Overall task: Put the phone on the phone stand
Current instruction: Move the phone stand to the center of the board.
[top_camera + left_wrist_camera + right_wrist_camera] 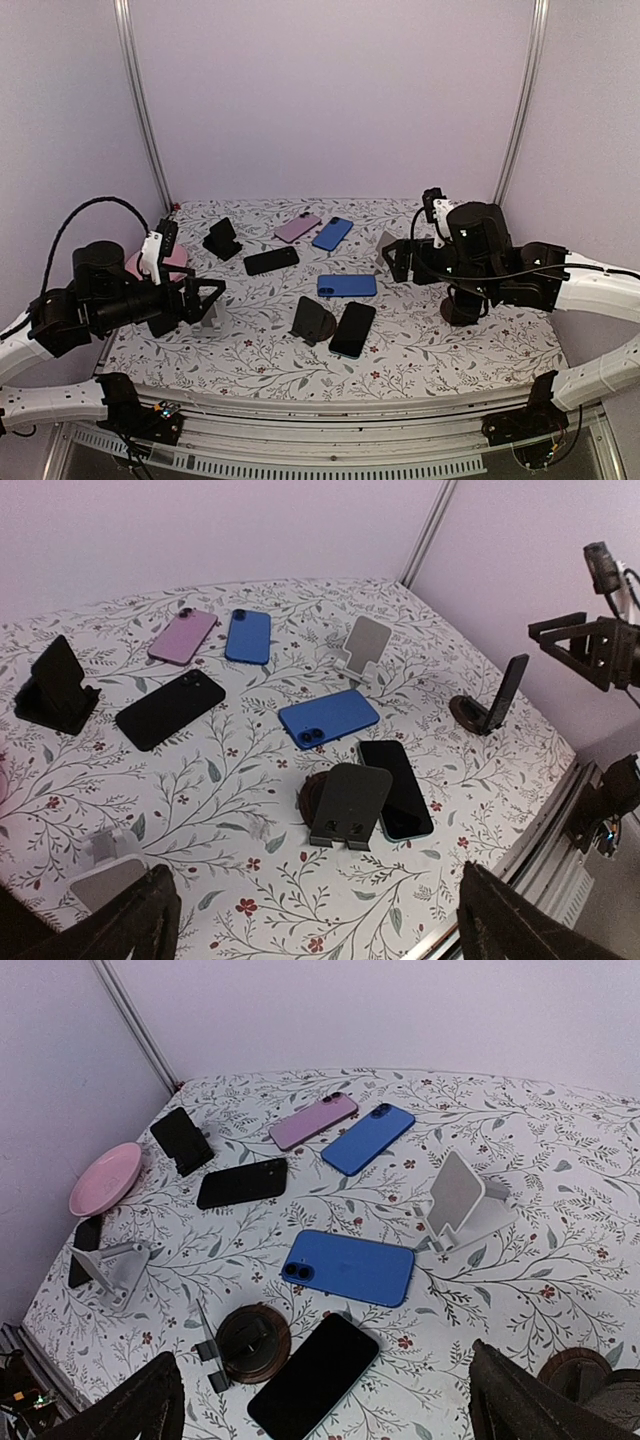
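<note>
- The black phone [353, 329] lay flat and screen-up near the front of the surface [480, 350], just beside the dark stand [313, 320]. I could see no phone propped on any stand.
- A blue phone [347, 286] lay face-down just behind that pair. Farther back lay a second black phone [271, 260], a pink phone [298, 228] and another blue phone [332, 233].
- The left hand [205, 298] and the right hand [397, 262] hung at opposite sides, both spread wide and empty, well apart from every phone.
- The task looked to be at its opening step, with the reach not yet begun.
- The next move would call for one hand to come down over a phone and pinch it across its narrow edges. A phone lying flat leaves little to get under.
- The surface was covered in a white floral print.
- Pale lilac walls [330, 90] enclosed it, with metal posts [145, 110] at the back corners.
</note>
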Controlling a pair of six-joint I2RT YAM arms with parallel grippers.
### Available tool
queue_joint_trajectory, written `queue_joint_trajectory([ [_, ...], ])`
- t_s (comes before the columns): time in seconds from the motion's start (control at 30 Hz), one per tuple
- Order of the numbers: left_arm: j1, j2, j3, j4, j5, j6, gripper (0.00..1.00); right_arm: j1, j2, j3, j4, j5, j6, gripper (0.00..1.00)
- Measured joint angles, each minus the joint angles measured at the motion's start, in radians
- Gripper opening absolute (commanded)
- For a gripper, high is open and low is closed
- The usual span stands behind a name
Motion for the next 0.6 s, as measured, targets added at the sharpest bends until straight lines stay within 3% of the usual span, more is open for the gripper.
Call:
queue_joint_trajectory([
  [0.27,-0.002,0.153,-0.055,0.124,0.079,-0.047,0.97,0.0,-0.009,-0.016,0.043,-0.083,0.001,0.99],
  [0.6,-0.028,0.377,-0.072,0.311,0.117,-0.061,0.97,0.0,0.212,0.043,0.032,-0.137,0.092,0.99],
])
